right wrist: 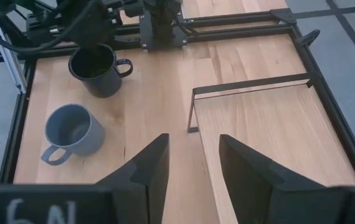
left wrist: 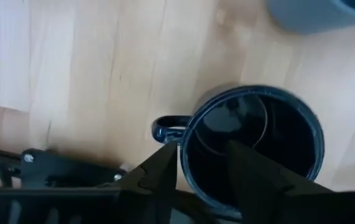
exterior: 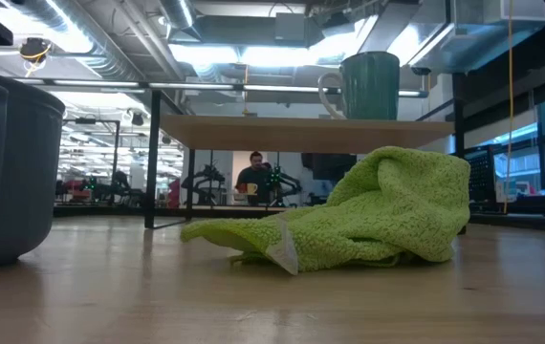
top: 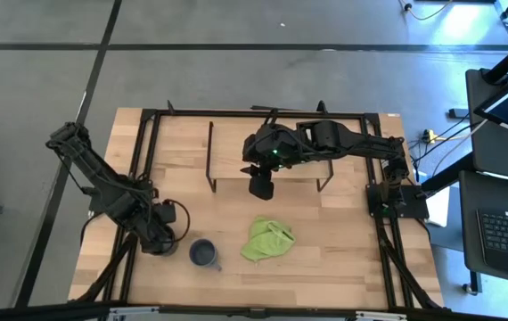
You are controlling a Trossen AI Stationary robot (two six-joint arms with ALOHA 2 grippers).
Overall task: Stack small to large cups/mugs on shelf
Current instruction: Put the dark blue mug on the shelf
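The black mug (left wrist: 252, 143) stands upright on the table near its left near corner. My left gripper (left wrist: 202, 155) is open and comes down over it, one finger over the mug's opening and one outside, on either side of the rim beside the handle (left wrist: 165, 129). The grey-blue mug (top: 203, 253) stands upright just to its right. The green mug (exterior: 368, 86) stands on the shelf (exterior: 301, 134); in the high view my right arm hides it. My right gripper (right wrist: 193, 146) is open and empty above the shelf's near edge (right wrist: 252, 87).
A lime-green cloth (top: 267, 239) lies crumpled on the table to the right of the grey-blue mug, in front of the shelf. Black frame rails (top: 147, 143) run along the table's left, far and right sides. A person (exterior: 253, 177) shows far behind the table.
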